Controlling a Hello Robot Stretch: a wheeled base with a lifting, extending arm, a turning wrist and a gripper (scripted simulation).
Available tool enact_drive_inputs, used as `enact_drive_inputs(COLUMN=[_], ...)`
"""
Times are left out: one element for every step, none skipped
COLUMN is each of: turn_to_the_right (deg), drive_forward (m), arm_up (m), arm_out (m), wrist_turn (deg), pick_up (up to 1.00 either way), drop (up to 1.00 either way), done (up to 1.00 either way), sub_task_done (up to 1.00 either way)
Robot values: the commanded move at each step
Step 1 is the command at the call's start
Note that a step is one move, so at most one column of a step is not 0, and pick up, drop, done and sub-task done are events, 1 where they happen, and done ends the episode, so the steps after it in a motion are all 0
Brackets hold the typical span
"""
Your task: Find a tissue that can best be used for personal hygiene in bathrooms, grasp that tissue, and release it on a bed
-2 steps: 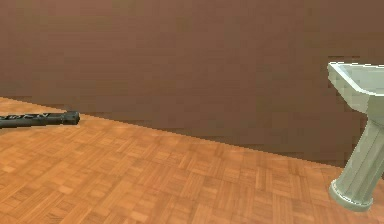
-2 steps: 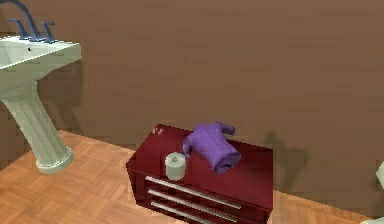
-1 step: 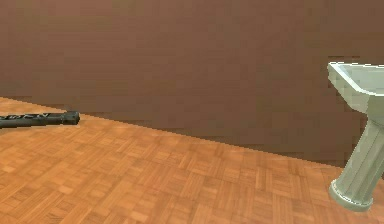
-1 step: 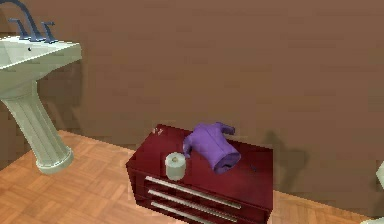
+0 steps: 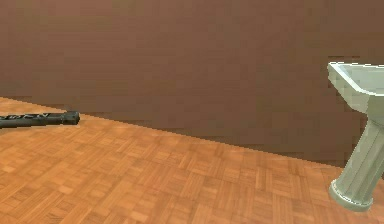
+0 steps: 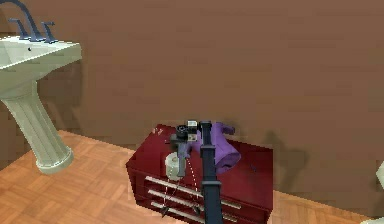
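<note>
Dark arm rising from bottom centre puts the pincer near a pale blob, possibly the tissue, on a red drawer chest; whether it holds anything cannot be told, and the bed drop remains.

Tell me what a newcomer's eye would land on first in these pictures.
A dark red low chest with metal drawer handles stands against the brown wall in the arm side view's middle, a purple crumpled thing on its top. A pale ceramic pedestal sink stands at that view's left. In the forward view, a dark slender stick lies on the wooden floor at the left edge.
</note>
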Motion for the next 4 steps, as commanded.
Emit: enact_drive_inputs(turn_to_the_right=[0.0, 0.0, 0.0, 0.0], drive_forward=[0.0, 0.0, 0.0, 0.0], arm_up=[0.0, 0.0, 0.0, 0.0], arm_out=[0.0, 0.0, 0.0, 0.0], wrist_turn=[45.0, 45.0, 45.0, 27.0], pick_up=[0.0, 0.0, 0.0, 0.0], drop=[0.0, 0.0, 0.0, 0.0], done=[0.0, 0.0, 0.0, 0.0], sub_task_done=[0.0, 0.0, 0.0, 0.0])
